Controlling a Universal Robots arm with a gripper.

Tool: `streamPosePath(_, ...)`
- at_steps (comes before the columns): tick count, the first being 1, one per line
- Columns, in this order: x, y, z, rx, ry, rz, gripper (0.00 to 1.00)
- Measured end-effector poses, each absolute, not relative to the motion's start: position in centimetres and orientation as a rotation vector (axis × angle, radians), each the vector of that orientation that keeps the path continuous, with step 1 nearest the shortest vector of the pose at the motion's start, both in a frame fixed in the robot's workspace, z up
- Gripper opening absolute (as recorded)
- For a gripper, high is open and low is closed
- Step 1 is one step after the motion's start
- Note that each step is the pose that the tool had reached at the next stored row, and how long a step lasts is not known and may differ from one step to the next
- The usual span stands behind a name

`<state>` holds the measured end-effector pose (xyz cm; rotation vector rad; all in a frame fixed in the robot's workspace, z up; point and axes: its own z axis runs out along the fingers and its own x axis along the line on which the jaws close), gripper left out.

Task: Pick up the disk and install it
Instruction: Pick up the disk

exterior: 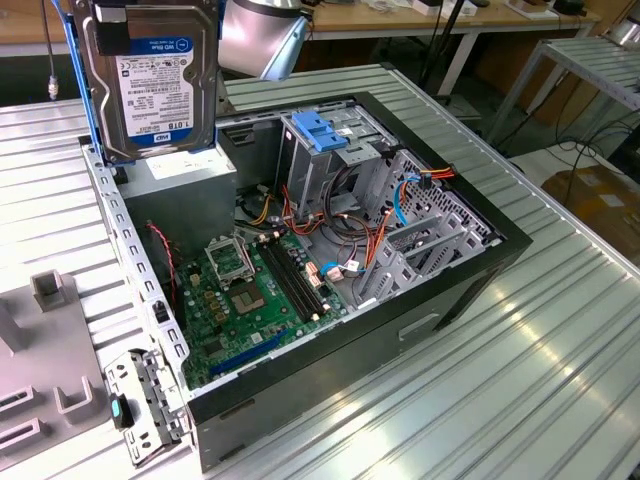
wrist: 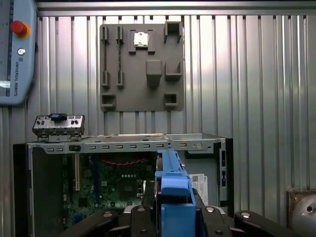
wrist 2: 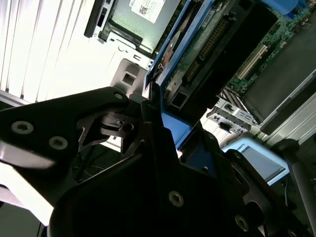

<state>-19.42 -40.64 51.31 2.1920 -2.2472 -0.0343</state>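
Ribbed metal surface (exterior: pixel 520 380) carries an open computer case (exterior: pixel 480 268); claw (wrist: pixel 175 216) pinches the disk (exterior: pixel 155 80), upper left. Risk: loose cables (exterior: pixel 378 238) could snag it inside.

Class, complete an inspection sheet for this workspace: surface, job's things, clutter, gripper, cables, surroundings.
Surface: ribbed metal table, carrying an open computer case.
Job's things: the disk, aloft above the case, label facing the exterior view.
Clutter: grey fixture plate; loose metal bracket beside the case.
Gripper: gripper shut on the disk, at its blue rail.
Cables: orange, red and blue wires inside the case.
Surroundings: wooden workbenches; cardboard box on the floor.
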Motion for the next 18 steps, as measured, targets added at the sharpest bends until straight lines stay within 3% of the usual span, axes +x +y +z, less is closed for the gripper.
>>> streamPosePath(18,-19.41,-40.64,51.31,2.191,-2.247,-0.033,0.37)
